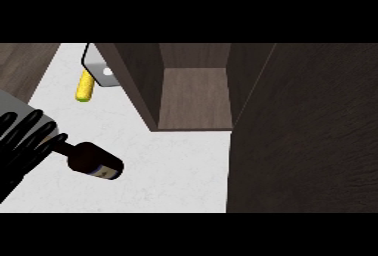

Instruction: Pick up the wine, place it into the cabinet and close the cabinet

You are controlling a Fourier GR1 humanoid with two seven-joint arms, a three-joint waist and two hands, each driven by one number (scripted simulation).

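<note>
wine bottle (94, 161): lower left of the frame, dark glass, pale label near its base. It is upright, seen from above, base toward lower right, neck running up-left into the hand. We can't tell whether the base rests on the counter or hangs just above it.

left hand (23, 145): at the left edge, black fingers curled round the bottle's neck, so we read it as grasping the wine.

right hand: not in view; we say nothing on its state.

handling: we judge the bottle heavy for its size, rigid, smooth and slippery, breakable if knocked. Most of the weight sits in the body, far from the neck grip, so we expect it to swing or droop when carried.

hold point: the neck works for lifting; we'd rate a grip round the body, above the label, steadier for setting it upright.

cabinet (193, 95): upper centre, open, brown shelf floor bare as far as we see, side walls dark. Well apart from the bottle.

cabinet door (310, 130): large dark panel filling the right side, swung open; still to be closed.

counter (170, 175): white, lightly marbled, flat; bare between bottle and cabinet.

other items: a corn cob (85, 87) in the upper left, touching or just beside a grey object (103, 75) we can't identify.
</note>
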